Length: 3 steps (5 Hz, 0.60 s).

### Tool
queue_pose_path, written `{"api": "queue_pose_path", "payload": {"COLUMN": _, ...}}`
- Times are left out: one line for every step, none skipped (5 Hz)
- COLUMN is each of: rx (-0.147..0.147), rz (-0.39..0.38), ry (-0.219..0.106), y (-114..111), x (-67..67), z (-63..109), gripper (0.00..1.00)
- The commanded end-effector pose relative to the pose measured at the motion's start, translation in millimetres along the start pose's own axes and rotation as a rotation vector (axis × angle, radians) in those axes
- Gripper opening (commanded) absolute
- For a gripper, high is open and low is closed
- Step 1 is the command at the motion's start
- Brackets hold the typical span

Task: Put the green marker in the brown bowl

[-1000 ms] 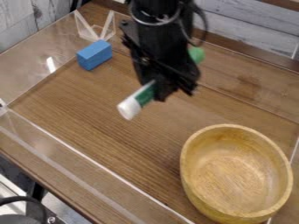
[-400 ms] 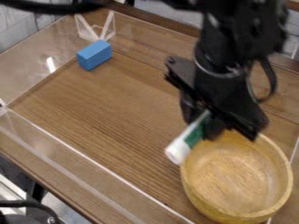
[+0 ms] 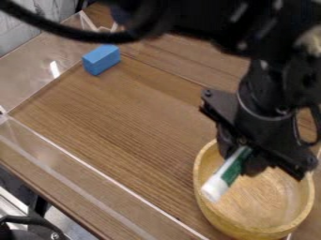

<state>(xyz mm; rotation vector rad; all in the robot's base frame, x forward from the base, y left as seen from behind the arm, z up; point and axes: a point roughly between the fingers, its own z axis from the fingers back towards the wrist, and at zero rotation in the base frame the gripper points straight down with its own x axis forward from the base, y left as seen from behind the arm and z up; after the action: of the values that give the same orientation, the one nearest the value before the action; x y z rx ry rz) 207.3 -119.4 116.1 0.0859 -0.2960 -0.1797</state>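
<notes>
You see the gripper [image 3: 246, 157] clamped on the green marker [image 3: 230, 173], white cap low, hanging tilted over the brown bowl [image 3: 291, 217]; the blue block [image 3: 101, 59] sits far back on the bench [image 3: 113, 122].

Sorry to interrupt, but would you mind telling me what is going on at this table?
One robot arm is carrying the green marker, clamped in its gripper, white cap pointing down. The marker now hangs tilted over the brown bowl, not yet released. A blue block sits apart at the far side of the wooden table.

green marker [image 3: 234, 172]: green, white cap | brown bowl [image 3: 291, 217]: light-brown, grained
</notes>
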Motion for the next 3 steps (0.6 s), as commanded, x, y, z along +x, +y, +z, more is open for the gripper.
{"api": "queue_pose_path", "payload": {"rx": -0.023, "rz": 0.023, "ry": -0.022, "y": -2.5, "x": 2.3, "z": -2.2, "gripper": 0.00}}
{"api": "queue_pose_path", "payload": {"rx": -0.050, "rz": 0.045, "ry": -0.018, "y": -8.0, "x": 0.0, "z": -6.0, "gripper": 0.00}}
{"api": "queue_pose_path", "payload": {"rx": -0.086, "rz": 0.074, "ry": -0.023, "y": -10.8, "x": -2.5, "z": -10.6, "gripper": 0.00}}
